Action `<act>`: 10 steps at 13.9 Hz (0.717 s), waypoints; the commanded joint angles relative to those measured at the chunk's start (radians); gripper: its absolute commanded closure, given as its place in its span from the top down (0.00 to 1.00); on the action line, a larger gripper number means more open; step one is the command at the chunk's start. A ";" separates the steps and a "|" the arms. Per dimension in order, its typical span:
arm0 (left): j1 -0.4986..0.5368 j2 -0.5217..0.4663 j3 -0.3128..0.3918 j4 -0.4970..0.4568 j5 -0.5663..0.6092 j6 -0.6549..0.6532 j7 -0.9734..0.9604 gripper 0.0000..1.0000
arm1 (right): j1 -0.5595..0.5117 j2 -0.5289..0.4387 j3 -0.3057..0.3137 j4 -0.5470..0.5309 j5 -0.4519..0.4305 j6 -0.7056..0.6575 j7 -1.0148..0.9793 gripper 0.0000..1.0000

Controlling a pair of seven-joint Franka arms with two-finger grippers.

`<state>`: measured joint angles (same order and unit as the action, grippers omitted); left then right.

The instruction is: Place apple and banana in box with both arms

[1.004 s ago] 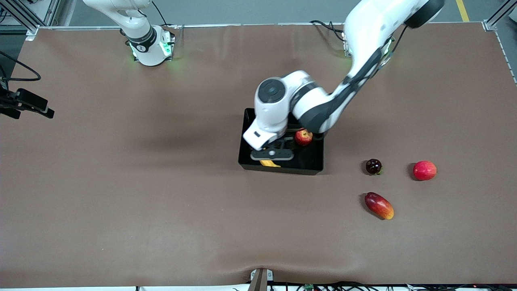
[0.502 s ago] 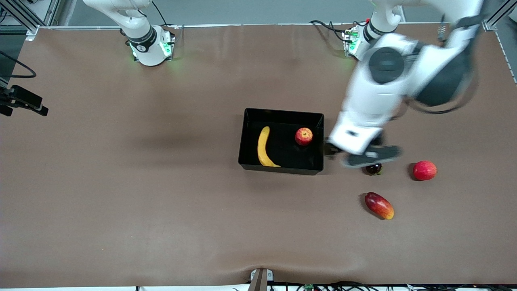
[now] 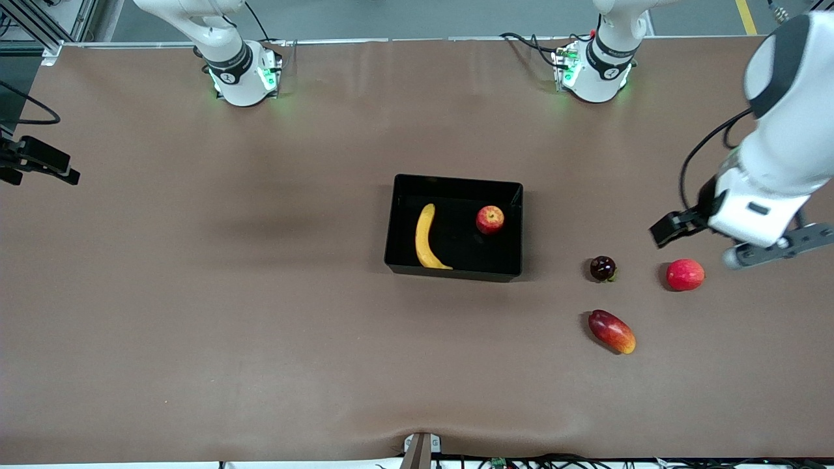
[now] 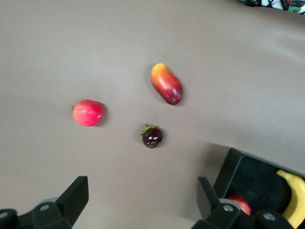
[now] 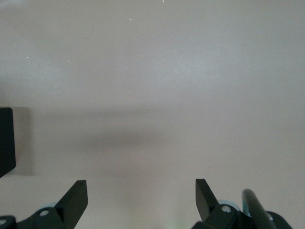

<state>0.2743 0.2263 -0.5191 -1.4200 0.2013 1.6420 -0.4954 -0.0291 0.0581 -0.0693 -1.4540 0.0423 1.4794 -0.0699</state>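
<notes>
The black box (image 3: 456, 275) stands mid-table. In it lie the yellow banana (image 3: 425, 238) and the red apple (image 3: 490, 219), apart from each other. The left wrist view catches a corner of the box (image 4: 237, 168) with the banana's end (image 4: 296, 196) and a bit of the apple (image 4: 241, 202). My left gripper (image 4: 142, 190) hangs open and empty over bare table toward the left arm's end, close to a pinkish-red fruit. My right gripper (image 5: 141, 191) is open and empty over bare table at the right arm's end, where that arm waits.
Three loose fruits lie on the table toward the left arm's end. They are a dark round one (image 3: 603, 268), a pinkish-red round one (image 3: 685, 274) and an oblong red-orange one (image 3: 611, 331), which is nearest the front camera.
My left arm has swung from over the box out toward its own end of the table, empty. The banana and apple stay in the box. The right arm has hardly moved.
</notes>
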 commanded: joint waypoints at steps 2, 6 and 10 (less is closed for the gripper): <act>0.040 -0.108 0.025 -0.043 -0.025 -0.072 0.133 1.00 | -0.009 -0.004 0.005 0.009 -0.012 -0.011 0.002 1.00; -0.128 -0.267 0.314 -0.160 -0.163 -0.140 0.242 1.00 | -0.008 -0.004 0.003 0.011 -0.013 -0.010 0.001 1.00; -0.237 -0.378 0.438 -0.278 -0.207 -0.162 0.294 1.00 | -0.009 -0.004 0.005 0.011 -0.012 -0.010 0.001 1.00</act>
<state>0.0788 -0.0794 -0.1020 -1.6113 0.0100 1.4702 -0.2170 -0.0306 0.0581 -0.0721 -1.4526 0.0408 1.4791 -0.0698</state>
